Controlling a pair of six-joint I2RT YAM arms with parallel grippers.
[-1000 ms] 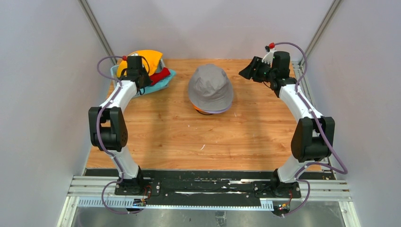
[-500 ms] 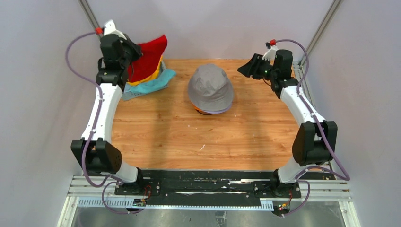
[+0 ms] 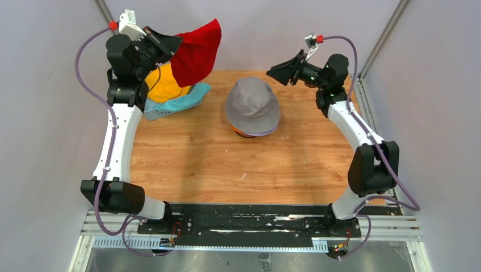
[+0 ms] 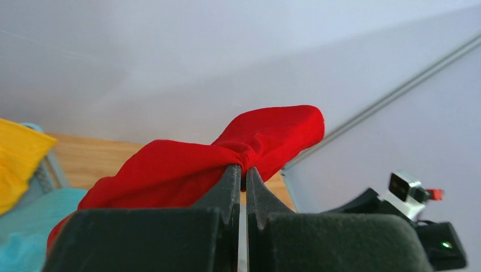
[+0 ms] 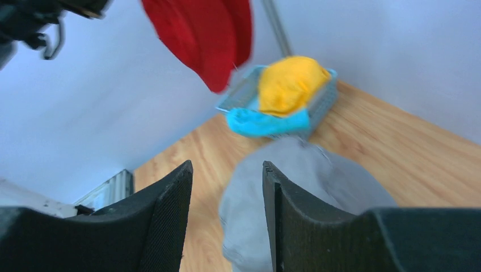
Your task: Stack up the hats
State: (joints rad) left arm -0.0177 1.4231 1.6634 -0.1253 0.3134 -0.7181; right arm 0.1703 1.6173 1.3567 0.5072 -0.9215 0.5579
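No legible text, label, brand, number or sign appears in any view.
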